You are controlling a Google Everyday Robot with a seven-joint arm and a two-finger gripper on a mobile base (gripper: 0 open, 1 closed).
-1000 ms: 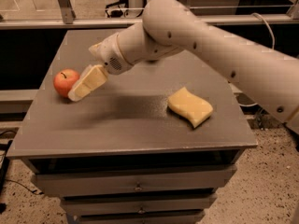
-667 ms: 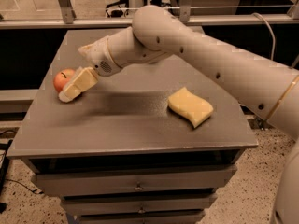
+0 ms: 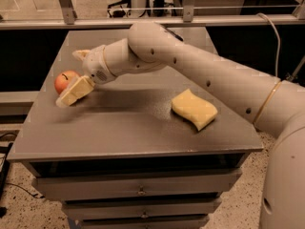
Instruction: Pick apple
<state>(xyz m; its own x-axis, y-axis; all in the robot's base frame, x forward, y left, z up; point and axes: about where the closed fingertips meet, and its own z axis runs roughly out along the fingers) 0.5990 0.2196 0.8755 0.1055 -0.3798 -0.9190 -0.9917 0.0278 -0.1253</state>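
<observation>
The apple (image 3: 63, 80), small, round and red-orange with a dark stem, sits on the grey table (image 3: 138, 128) near its left edge. My gripper (image 3: 68, 78) has reached across from the right and is at the apple. Its cream fingers are open and straddle the fruit. One finger (image 3: 74, 91) lies along the apple's near side and covers its lower right part. The other finger (image 3: 81, 54) shows just behind the apple. The apple rests on the table top.
A yellow wavy sponge (image 3: 194, 109) lies on the right half of the table. Drawers (image 3: 138, 191) run below the table top. A metal rail (image 3: 143, 21) crosses behind the table. My large white arm (image 3: 205, 75) spans the table's right and middle.
The gripper has moved left and a little forward, from beside the apple to around it. The near finger now covers more of the apple. The apple and sponge have not moved.
</observation>
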